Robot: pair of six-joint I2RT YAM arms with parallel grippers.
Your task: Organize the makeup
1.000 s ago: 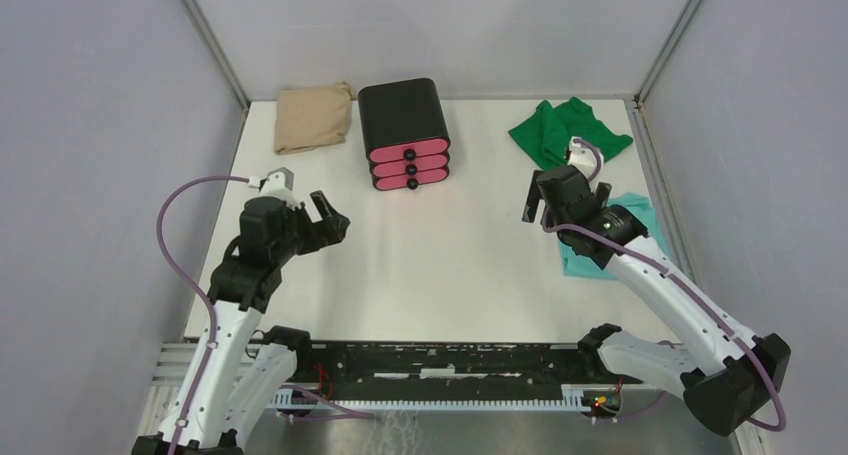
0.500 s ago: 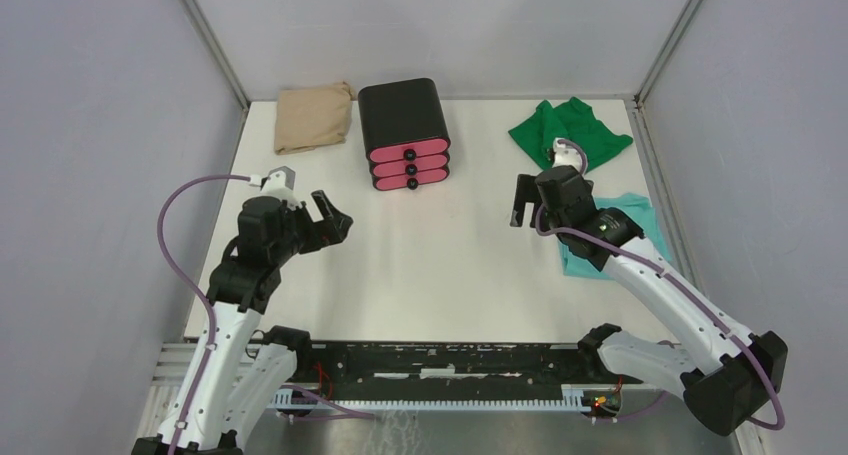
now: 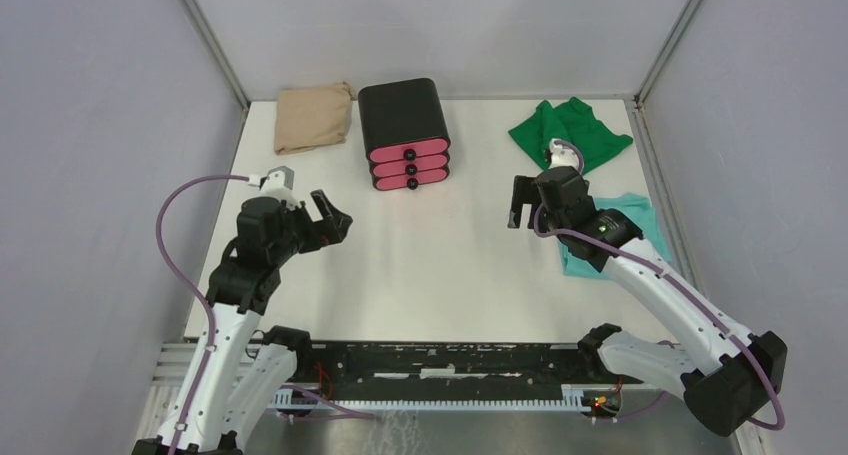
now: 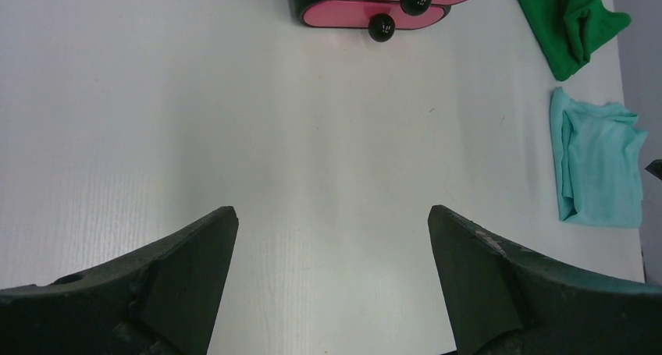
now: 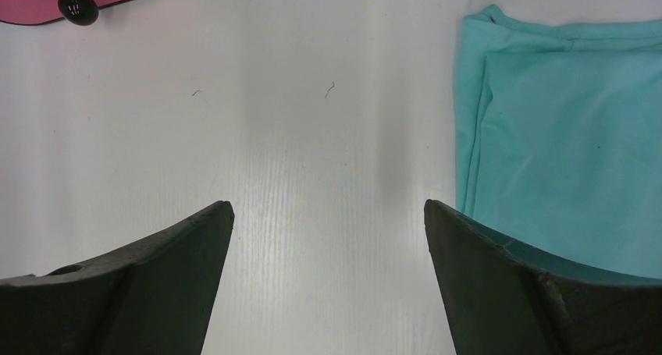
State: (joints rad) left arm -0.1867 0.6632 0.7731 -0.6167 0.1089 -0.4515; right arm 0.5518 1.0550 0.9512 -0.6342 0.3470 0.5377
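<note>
while the left pincer [image 3: 332, 215] and the right pincer [image 3: 524, 205] hang spread wide, the makeup's place cannot be told

as the top camera shows it, the tabletop [image 3: 430, 275] carries a black box [image 3: 402, 110] at 12 o'clock. its three pink drawers [image 3: 410, 165] face the arms, each with a black knob, and all look pushed in. a beige cloth [image 3: 313, 118] lies just beside the box at 11 o'clock. a green cloth [image 3: 570, 130] lies at 1 o'clock, and a teal cloth [image 3: 640, 220] at 3 o'clock sits partly under the right arm.

the left pincer hovers at 9 o'clock, jaws spread with nothing between them. its wrist camera shows only bare tabletop in the gap, with two drawer knobs at 12 o'clock and the teal cloth at 3 o'clock.

the right pincer hangs at about 2 o'clock, near the green and teal cloths, likewise spread and holding nothing. its wrist view has bare tabletop between the fingers, the teal cloth at 2 o'clock and a drawer knob at 11 o'clock.

the makeup shows in none of the views, so where it lies cannot be told.
</note>
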